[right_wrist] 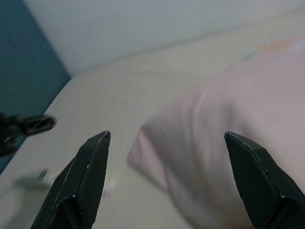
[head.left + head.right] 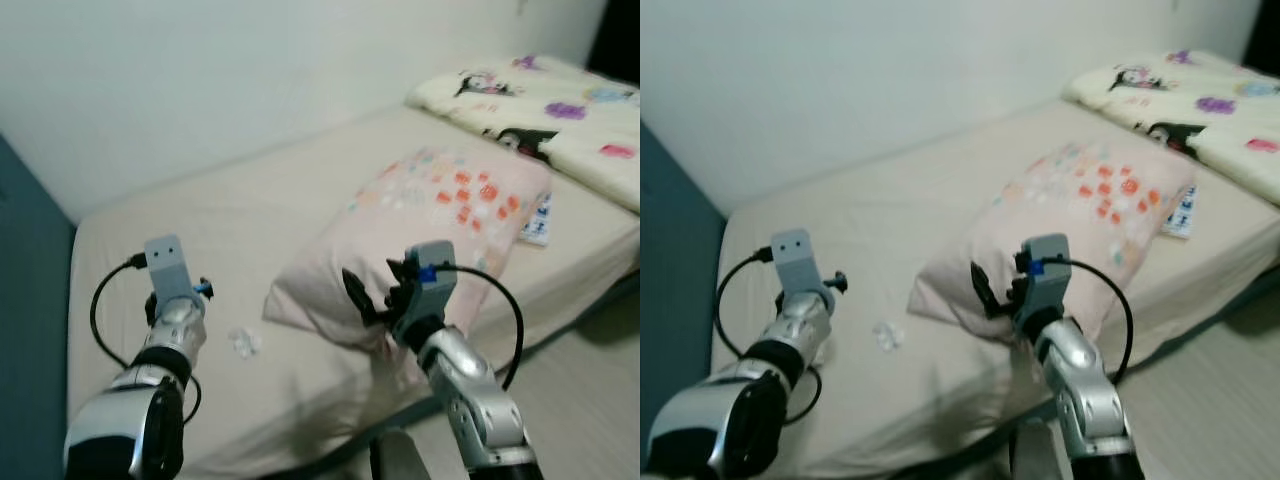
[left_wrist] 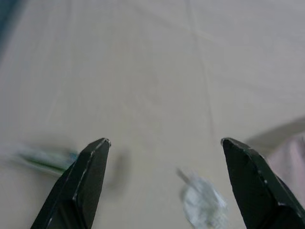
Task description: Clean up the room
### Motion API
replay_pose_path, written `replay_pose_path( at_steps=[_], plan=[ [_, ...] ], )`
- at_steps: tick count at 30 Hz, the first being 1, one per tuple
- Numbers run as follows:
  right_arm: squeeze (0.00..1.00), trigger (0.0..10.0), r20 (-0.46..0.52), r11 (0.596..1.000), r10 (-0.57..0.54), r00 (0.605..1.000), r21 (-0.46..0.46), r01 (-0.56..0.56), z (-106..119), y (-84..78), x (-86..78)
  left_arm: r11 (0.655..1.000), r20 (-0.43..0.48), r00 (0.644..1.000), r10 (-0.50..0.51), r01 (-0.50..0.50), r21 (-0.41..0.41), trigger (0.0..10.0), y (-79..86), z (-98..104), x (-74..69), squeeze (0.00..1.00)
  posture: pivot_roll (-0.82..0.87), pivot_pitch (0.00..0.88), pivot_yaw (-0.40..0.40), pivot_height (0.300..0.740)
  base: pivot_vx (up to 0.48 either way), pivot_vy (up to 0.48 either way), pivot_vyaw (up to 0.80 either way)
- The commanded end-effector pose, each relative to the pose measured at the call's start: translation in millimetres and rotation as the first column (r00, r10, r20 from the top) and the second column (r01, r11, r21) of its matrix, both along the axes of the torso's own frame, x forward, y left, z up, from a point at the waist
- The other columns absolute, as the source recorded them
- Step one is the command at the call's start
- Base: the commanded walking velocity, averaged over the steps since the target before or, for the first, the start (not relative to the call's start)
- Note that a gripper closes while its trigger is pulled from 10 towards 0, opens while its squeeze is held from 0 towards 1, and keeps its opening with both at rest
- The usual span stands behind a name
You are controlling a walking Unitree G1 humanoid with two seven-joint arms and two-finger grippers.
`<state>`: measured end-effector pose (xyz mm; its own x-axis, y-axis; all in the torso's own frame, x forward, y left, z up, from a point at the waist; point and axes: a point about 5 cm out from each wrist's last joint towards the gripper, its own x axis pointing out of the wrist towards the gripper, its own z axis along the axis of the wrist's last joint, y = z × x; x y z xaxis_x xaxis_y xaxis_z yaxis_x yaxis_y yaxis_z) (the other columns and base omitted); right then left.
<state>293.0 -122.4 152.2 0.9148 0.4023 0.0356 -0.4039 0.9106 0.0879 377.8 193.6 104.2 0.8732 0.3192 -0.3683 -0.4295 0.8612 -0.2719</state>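
Pillow, pink with orange and pastel squares, lies askew in the middle of the frame on the beige bed, its near corner just beside the right gripper. That gripper hovers at the pillow's lower edge with its fingers spread wide and nothing between them. The left gripper, in the lower left of the frame, hangs above the bare sheet with fingers likewise spread, and a small clear wrapper lies on the sheet near them. A folded blanket with cartoon prints sits at the upper right, and a small printed packet peeks from under the pillow's far end.

Likely risks: the soft pillow may slip out of a shallow pinch at the corner, or sag and drag across the sheet. Lifting it could also sweep the packet off the bed's edge. The thin wrapper looks hard to catch; the fingers may close on the sheet instead and bunch the fabric.
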Motion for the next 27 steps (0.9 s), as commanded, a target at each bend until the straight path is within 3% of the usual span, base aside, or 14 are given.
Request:
replay_pose_path(
  at_steps=[1,3,6,8,11,14,19,22,27],
  plan=[
    [0.00,10.0,0.003,0.999,0.035,0.999,0.025,-0.035,4.6,9.0,-5.9,0.993,0.044,0.999,-0.016,0.021,-0.118,10.0,-1.9,2.7,2.5,0.00,-0.19,0.251,0.176,0.560,0.000,0.000,0.00],
    [0.00,10.0,0.016,0.999,0.039,0.999,0.035,-0.040,10.2,11.0,-10.4,0.989,0.124,0.991,-0.045,0.062,-0.137,10.0,-3.6,16.7,9.3,0.00,-0.19,0.279,0.182,0.550,0.000,0.000,0.00],
    [0.00,10.0,0.021,0.998,0.042,0.999,0.040,-0.042,13.4,12.0,-12.7,0.990,0.150,0.989,-0.015,0.036,-0.135,10.0,1.9,28.9,13.9,0.00,-0.19,0.297,0.187,0.540,0.000,0.000,0.00],
    [0.00,10.0,0.028,0.998,0.049,0.998,0.042,-0.050,17.8,15.4,-17.8,0.983,0.169,0.982,0.088,-0.058,-0.173,10.0,19.2,44.3,17.2,0.00,-0.18,0.336,0.198,0.525,0.000,0.000,0.00],
    [0.00,10.0,0.033,0.998,0.050,0.998,0.047,-0.051,21.9,16.5,-21.8,0.973,0.128,0.976,0.174,-0.151,-0.174,10.0,32.3,52.2,17.4,0.00,-0.17,0.370,0.211,0.510,0.000,0.000,0.00],
    [0.00,10.0,0.033,0.997,0.049,0.998,0.049,-0.051,22.5,16.9,-23.0,0.972,0.124,0.974,0.189,-0.168,-0.164,10.0,35.1,54.3,17.4,0.00,-0.17,0.374,0.212,0.505,0.000,0.000,0.00],
    [0.00,10.0,0.024,0.997,0.040,0.999,0.072,-0.042,27.7,20.5,-37.5,0.963,0.103,0.958,0.267,-0.261,-0.074,10.0,52.7,68.2,16.8,0.00,-0.16,0.443,0.235,0.480,0.000,0.000,0.00],
    [0.00,10.0,0.025,0.995,0.043,0.999,0.084,-0.045,31.7,23.8,-44.7,0.960,0.068,0.958,0.279,-0.279,-0.018,10.0,53.5,69.6,16.5,0.00,-0.16,0.486,0.252,0.470,0.000,0.000,0.00],
    [0.00,10.0,0.027,0.994,0.050,0.998,0.101,-0.053,37.3,28.9,-55.5,0.959,0.066,0.957,0.282,-0.280,-0.036,10.0,51.5,74.7,18.8,0.00,-0.17,0.524,0.263,0.450,0.000,0.000,0.00]
  ],
)
